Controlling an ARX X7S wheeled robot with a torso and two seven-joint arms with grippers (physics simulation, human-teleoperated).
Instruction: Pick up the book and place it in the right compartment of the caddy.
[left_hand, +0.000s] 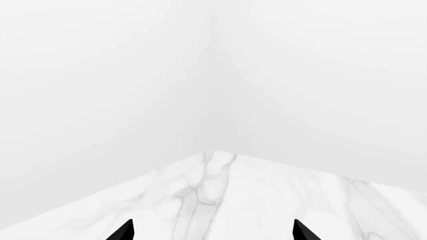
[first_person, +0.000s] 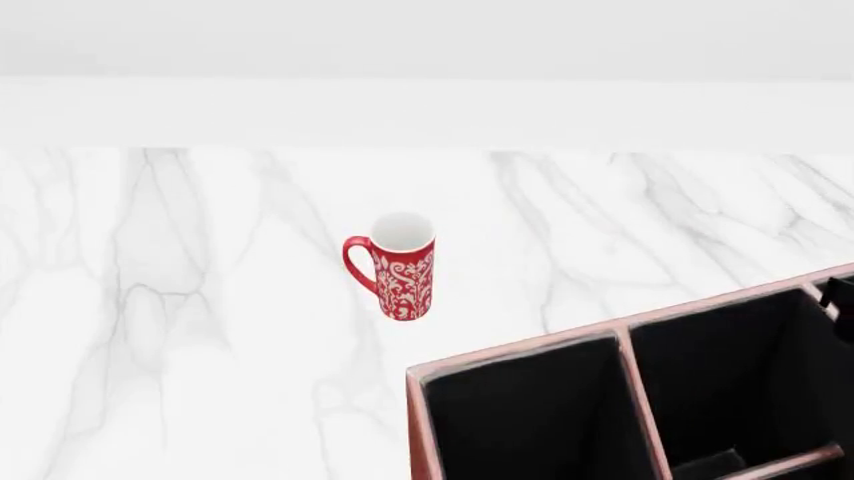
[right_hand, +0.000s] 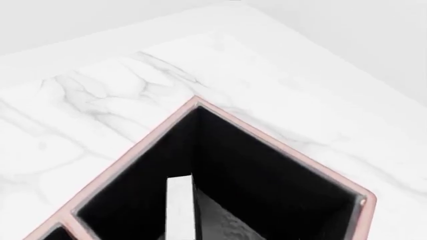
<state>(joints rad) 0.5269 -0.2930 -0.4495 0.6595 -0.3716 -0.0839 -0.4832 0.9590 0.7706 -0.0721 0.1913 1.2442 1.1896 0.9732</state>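
Book (right_hand: 180, 207) is seen standing in the caddy (right_hand: 280, 145); right claw's state cannot be told; left claw (left_hand: 213, 230) is released. Tipping may follow.

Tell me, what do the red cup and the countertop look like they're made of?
The mug looks like glazed ceramic: smooth red body, white floral pattern, white inside. The countertop looks like polished white marble with grey veins, though a printed surface can't be ruled out.

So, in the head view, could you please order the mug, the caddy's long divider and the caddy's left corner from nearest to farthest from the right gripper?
1. The caddy's long divider, mid-caddy, nearest the right gripper at the right edge.
2. The caddy's left corner, further left.
3. The mug, on the table beyond, farthest.
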